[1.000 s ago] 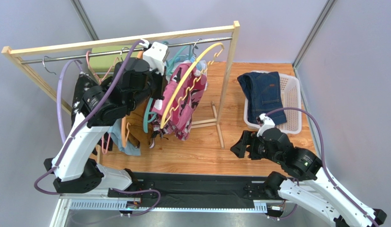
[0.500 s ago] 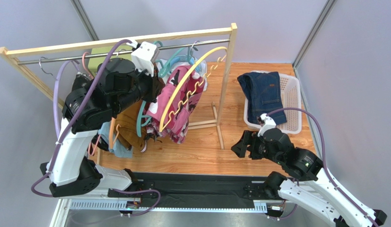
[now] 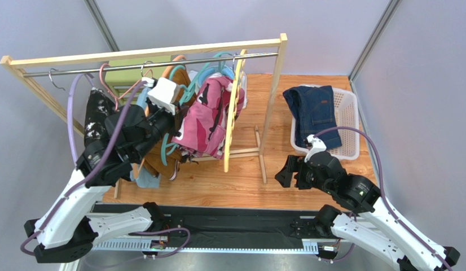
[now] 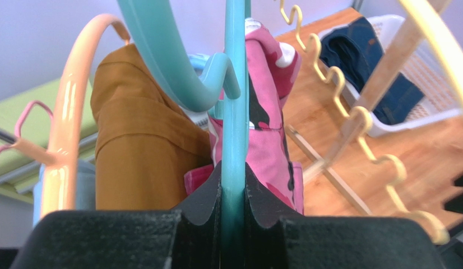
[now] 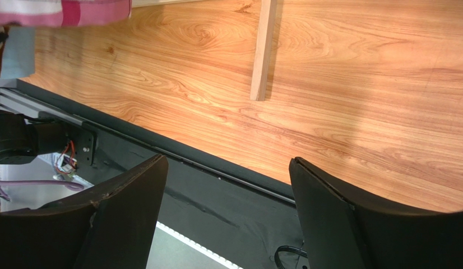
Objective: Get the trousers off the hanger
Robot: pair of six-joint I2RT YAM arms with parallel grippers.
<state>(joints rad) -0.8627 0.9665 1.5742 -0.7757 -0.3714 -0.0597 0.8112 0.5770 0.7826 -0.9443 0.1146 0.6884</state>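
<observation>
My left gripper [image 3: 179, 119] [image 4: 235, 168] is shut on the bar of a teal hanger [image 4: 235, 84] [image 3: 202, 76]. The pink floral trousers [image 3: 210, 116] [image 4: 267, 129] hang on that hanger, just beyond my fingers. Mustard-brown trousers [image 3: 162, 158] [image 4: 138, 151] hang to their left on an orange hanger [image 4: 65, 140]. Black speckled trousers [image 3: 97, 118] and light blue trousers [image 3: 145, 178] hang further left. Dark navy trousers [image 3: 314, 113] [image 4: 374, 67] lie in the white basket [image 3: 348, 121]. My right gripper [image 3: 283, 172] [image 5: 228, 162] is open and holds nothing, low over the table's near edge.
A wooden rack [image 3: 275, 90] with a metal rail [image 3: 105, 66] carries the hangers. A bare yellow wavy hanger [image 3: 232, 107] [image 4: 329, 73] hangs by the right post. The rack's wooden foot [image 5: 263, 50] lies on the table ahead of my right gripper.
My left arm has drawn down and back toward the near left with the teal hanger. The pink trousers swung left, and the yellow hanger dropped back to hang straight. The right arm has barely moved.
</observation>
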